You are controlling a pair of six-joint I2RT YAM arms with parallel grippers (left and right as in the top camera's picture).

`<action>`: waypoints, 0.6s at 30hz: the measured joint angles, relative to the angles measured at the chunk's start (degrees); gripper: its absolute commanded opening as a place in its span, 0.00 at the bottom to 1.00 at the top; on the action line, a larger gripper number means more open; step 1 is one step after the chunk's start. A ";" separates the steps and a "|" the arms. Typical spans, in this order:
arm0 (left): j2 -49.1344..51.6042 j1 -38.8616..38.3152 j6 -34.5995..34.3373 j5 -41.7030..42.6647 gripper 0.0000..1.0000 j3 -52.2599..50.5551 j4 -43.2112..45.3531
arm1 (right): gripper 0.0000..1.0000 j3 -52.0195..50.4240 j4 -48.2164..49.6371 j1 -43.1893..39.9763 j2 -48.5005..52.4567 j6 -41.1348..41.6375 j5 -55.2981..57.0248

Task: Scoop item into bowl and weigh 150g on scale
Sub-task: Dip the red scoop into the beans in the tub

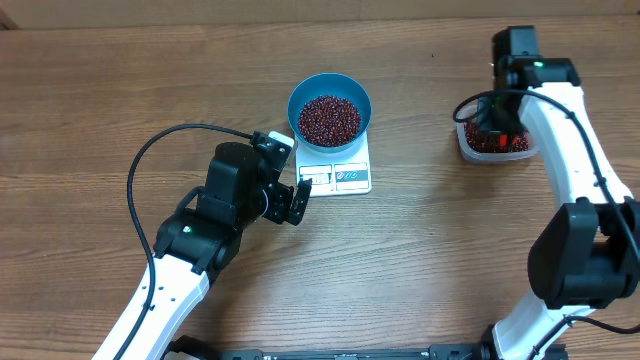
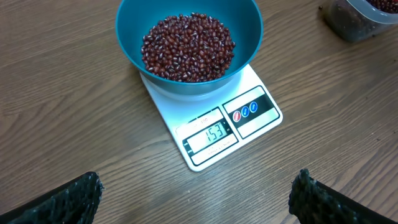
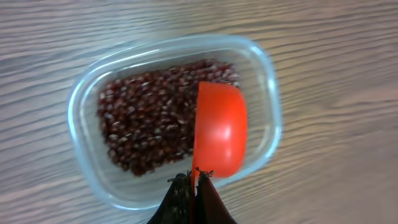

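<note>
Here, the left gripper (image 2: 196,202) has its jaws spread wide and holds nothing, the two dark tips showing only at the bottom corners of its wrist view. Straight ahead of those jaws, in line with the gap between them, the white scale (image 2: 180,115) lies flat on the wooden desk (image 2: 62,124). The blue bowl (image 2: 127,28) stands on the scale's far part, and a heap of dark red-brown beans (image 2: 186,46) fills its bottom. The display (image 2: 208,134), on the edge nearest the jaws, reads 153. Beside it is a dark panel with three round marks (image 2: 244,112), one red and two blue (the small print around them and above the display is too fine to read).

The right gripper (image 3: 193,199) is well off to the side, over the clear plastic tub (image 3: 84,106). Its jaws are pressed together on the handle end of a red scoop (image 3: 219,127), which reaches out just beyond their tips over the tub's right part. More beans (image 3: 143,124) lie in the tub to the left of the scoop. No brand name can be read on the tub or scoop.
</note>
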 measured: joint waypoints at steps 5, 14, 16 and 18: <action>0.00 0.00 0.02 0.00 1.00 0.00 0.00 | 0.04 0.00 0.02 1.33 0.00 1.25 4.63; 0.00 0.00 0.00 0.00 1.00 0.00 0.02 | 0.04 8.52 -5.09 1.22 -0.15 -1.73 -4.35; 0.00 0.00 0.00 0.00 1.00 0.00 0.00 | 0.04 12.00 -4.79 1.22 -0.46 -3.17 -10.10; 0.00 0.00 0.00 0.00 1.00 0.00 0.00 | 0.04 14.03 -2.89 1.27 -1.22 -4.76 -17.46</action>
